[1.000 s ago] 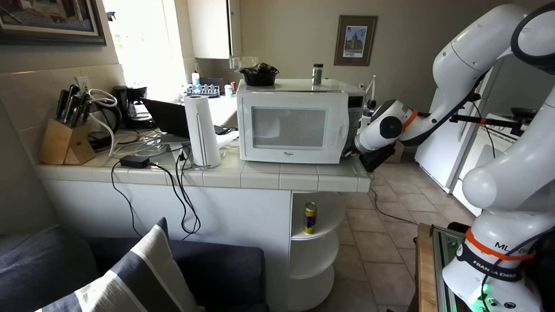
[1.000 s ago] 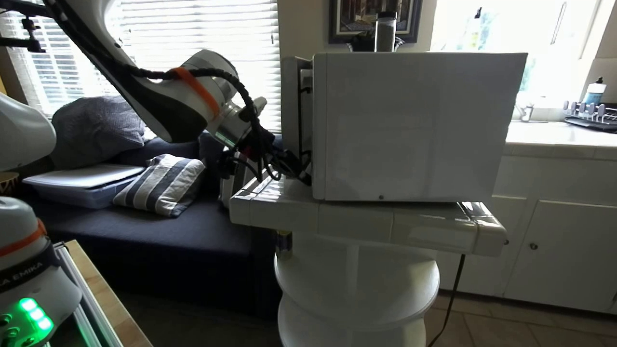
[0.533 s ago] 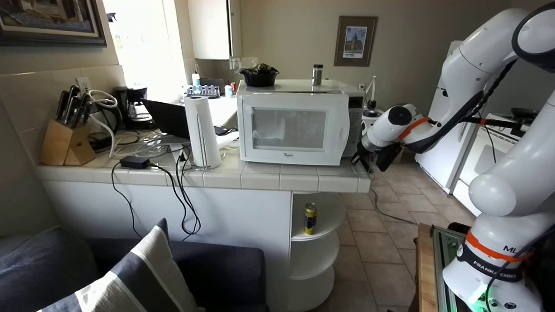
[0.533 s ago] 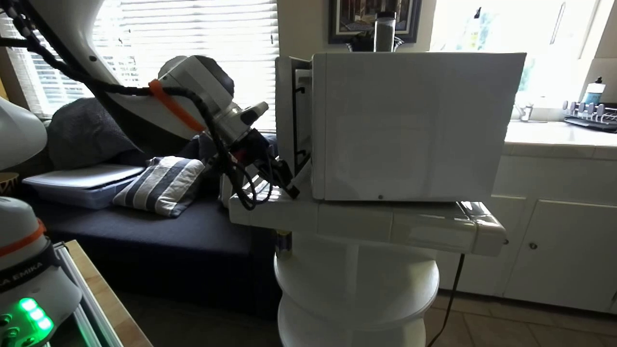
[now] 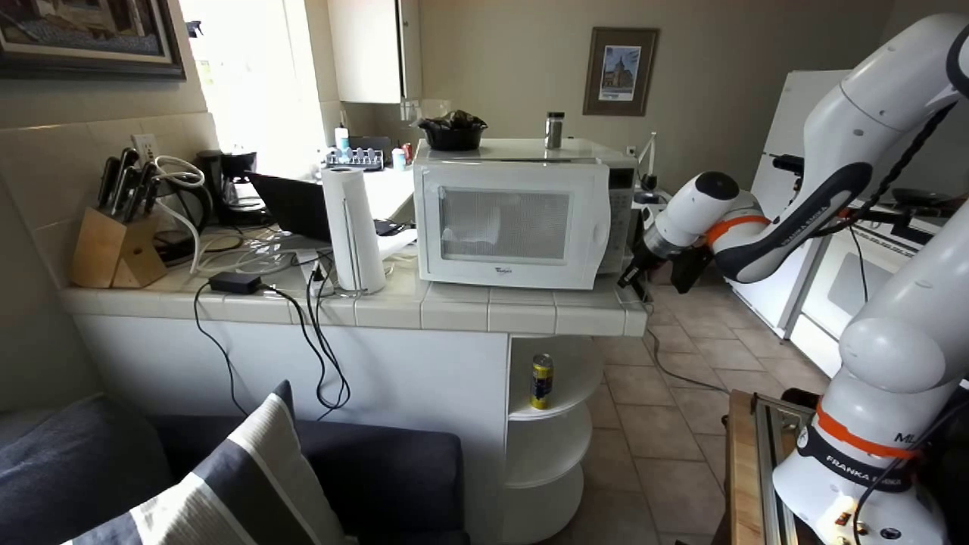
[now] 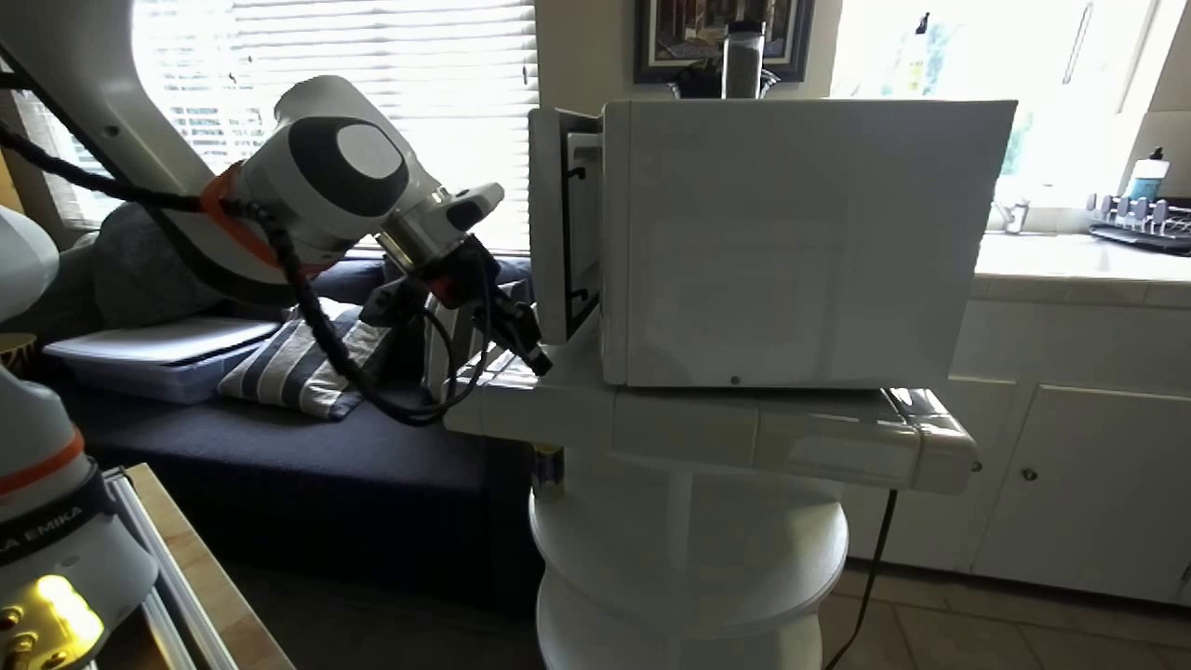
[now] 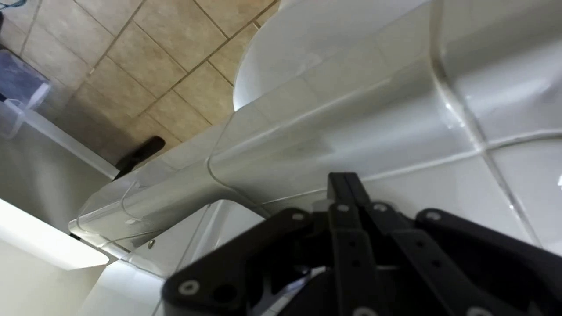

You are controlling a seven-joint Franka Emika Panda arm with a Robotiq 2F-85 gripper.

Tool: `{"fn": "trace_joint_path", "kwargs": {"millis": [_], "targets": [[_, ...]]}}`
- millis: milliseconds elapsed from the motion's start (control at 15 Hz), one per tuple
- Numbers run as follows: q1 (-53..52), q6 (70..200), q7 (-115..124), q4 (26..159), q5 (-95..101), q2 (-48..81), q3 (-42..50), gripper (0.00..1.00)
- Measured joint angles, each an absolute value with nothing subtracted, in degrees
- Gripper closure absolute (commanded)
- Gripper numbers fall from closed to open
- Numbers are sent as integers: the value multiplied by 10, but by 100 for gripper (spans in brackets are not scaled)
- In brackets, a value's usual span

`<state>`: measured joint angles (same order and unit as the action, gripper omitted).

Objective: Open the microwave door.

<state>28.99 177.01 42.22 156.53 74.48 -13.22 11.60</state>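
The white microwave door [image 5: 503, 223], with its wide dark window, stands ajar in an exterior view. It also shows edge-on in an exterior view [image 6: 549, 223], a gap and dark latch hooks between it and the microwave body [image 6: 809, 242]. My gripper [image 5: 627, 278] is right of the door's free edge, low over the counter corner. In an exterior view my gripper [image 6: 541, 361] is beside the door's lower corner, outside the gap. In the wrist view my gripper's fingertips [image 7: 347, 180] are shut together with nothing between them. The microwave's lower side [image 7: 175, 245] shows left; I cannot make out the door there.
The tiled counter edge [image 5: 484, 314] runs under the microwave. A black bowl [image 5: 454, 135] and a jar [image 5: 554, 130] stand on top of it. A paper towel roll [image 5: 353, 231] stands at its left. A can [image 5: 541, 381] sits on the shelf below.
My gripper has withdrawn from the gap behind the door, out to its outer side and slightly down. The door has swung slightly further out. The base light turned from green to yellow.
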Motion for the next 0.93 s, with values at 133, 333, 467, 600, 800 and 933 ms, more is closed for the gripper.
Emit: {"fn": "trace_joint_path", "kwargs": {"millis": [133,333,467,600,800,933], "targets": [[254,1770,360,1581,665,-150,144,67],[150,1742,269,1576,531,-153,216,44],[65,1694,216,1572,439,-161,266,29],[-6,1604,159,1566,343,-193,300,13],[30,1471,84,1566,225,-262,240,0],[72,1382,72,1557,190,-308,190,0]]}}
